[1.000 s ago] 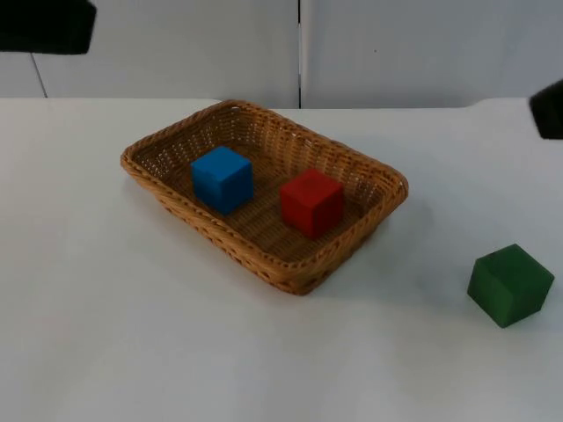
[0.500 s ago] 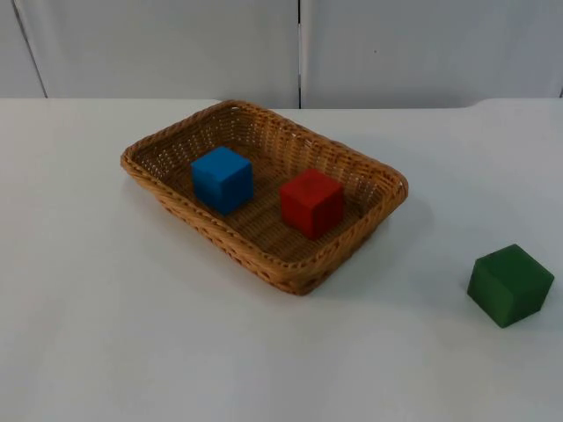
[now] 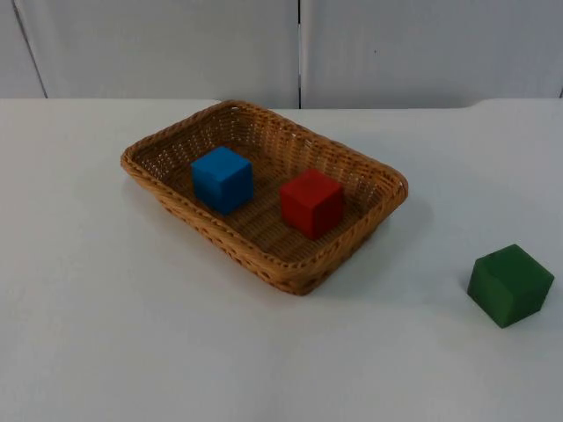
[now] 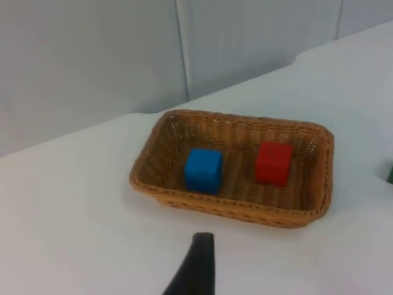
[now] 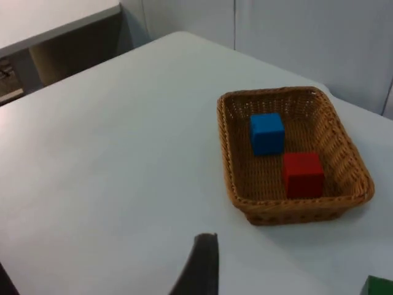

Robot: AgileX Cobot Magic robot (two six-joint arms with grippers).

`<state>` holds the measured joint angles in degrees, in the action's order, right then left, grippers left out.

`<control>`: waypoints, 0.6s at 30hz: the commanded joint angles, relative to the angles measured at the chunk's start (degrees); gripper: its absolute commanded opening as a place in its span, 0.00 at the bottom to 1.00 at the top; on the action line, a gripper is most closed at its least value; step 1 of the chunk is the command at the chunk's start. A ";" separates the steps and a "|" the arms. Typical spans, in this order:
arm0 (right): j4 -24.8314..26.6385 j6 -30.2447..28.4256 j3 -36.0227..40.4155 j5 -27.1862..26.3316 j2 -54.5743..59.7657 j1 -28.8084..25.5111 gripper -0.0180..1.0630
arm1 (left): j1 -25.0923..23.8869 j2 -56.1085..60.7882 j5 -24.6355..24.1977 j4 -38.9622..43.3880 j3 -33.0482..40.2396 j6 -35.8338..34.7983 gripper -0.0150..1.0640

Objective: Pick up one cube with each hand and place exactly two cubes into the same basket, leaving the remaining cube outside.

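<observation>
Woven brown wicker forms the rectangular basket (image 3: 264, 189), which sits at the centre of the white counter (image 3: 106, 343). Inside it, the blue cube (image 3: 222, 178) rests on the floor toward 10 o'clock and the red cube (image 3: 311, 202) toward 4 o'clock; the two stand apart, neither touching the wall. I judge this placement meets the count of exactly two cubes in one basket.

Out on the counter, the dark green cube (image 3: 510, 285) stands at 4 o'clock from the basket, well apart from its rim. It is the remaining cube and, by my reading, belongs outside.

From my left wrist view I look across at the basket (image 4: 233, 212) with both cubes in it; one black fingertip of my left gripper (image 4: 195, 267) shows, held off the counter and near nothing. My right gripper (image 5: 199, 264) shows two fingertips, clear of the basket. It is partly open; whether the left is parted or closed, I cannot tell. Neither carries a cube, since all three are set down.
</observation>
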<state>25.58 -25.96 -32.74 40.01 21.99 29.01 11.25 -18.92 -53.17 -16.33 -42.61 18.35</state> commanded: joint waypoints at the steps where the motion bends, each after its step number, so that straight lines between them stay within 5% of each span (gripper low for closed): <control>1: -1.82 1.74 0.29 1.21 -1.49 0.30 0.72 | -0.02 2.22 -2.00 1.84 0.18 -1.51 0.79; 18: -9.78 10.37 0.29 11.48 -15.74 0.30 0.72 | -0.02 18.92 -8.70 9.07 11.28 -11.39 0.79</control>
<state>16.58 -16.49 -32.74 50.67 6.77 29.01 11.25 -0.32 -61.15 -8.17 -31.69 7.70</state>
